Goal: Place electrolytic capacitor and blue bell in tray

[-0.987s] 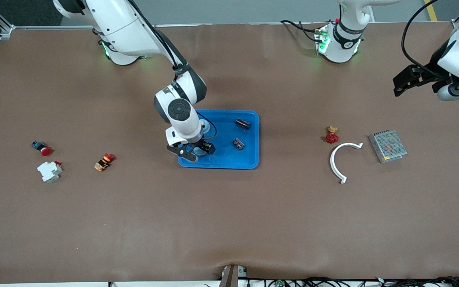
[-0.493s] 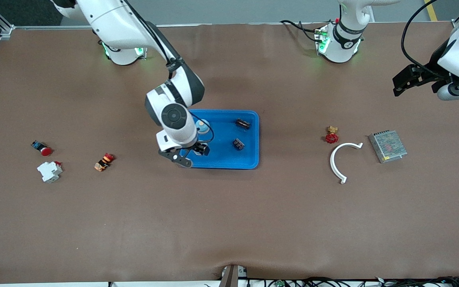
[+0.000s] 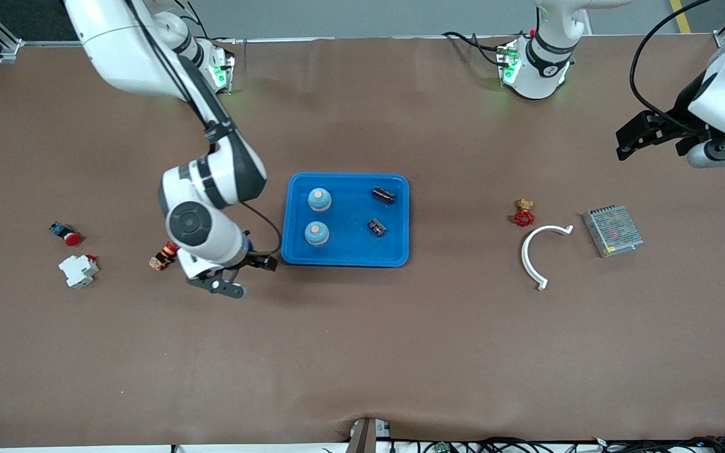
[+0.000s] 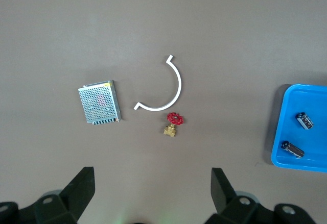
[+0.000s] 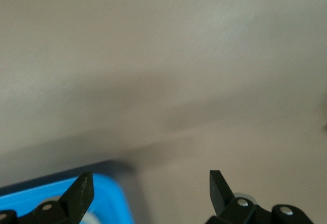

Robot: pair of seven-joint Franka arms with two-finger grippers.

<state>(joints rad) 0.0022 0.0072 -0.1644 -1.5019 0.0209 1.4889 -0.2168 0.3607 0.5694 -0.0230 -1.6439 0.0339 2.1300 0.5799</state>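
Observation:
The bright-blue tray (image 3: 394, 251) lies mid-table. In it stand two blue bells (image 3: 319, 199) (image 3: 316, 233) with tan tops, and two dark electrolytic capacitors (image 3: 383, 195) (image 3: 376, 227) lie toward the left arm's end. My right gripper (image 3: 252, 277) hangs open and empty over bare table just outside the tray's rim, toward the right arm's end. The right wrist view shows the tray's corner (image 5: 51, 196) beside the right gripper (image 5: 150, 183). My left gripper (image 3: 633, 135) waits open, high over the left arm's end. In the left wrist view the left gripper (image 4: 152, 183) looks down on the tray (image 4: 286, 127) and the capacitors (image 4: 305, 120).
A red valve (image 3: 524, 214), a white curved strip (image 3: 539, 251) and a metal mesh box (image 3: 612, 231) lie toward the left arm's end. An orange-and-black part (image 3: 164, 255), a red push button (image 3: 68, 234) and a white breaker (image 3: 78, 270) lie toward the right arm's end.
My right gripper has drawn away from over the tray toward the right arm's end, empty. The bell it was over now stands uncovered in the tray. The left arm has barely moved.

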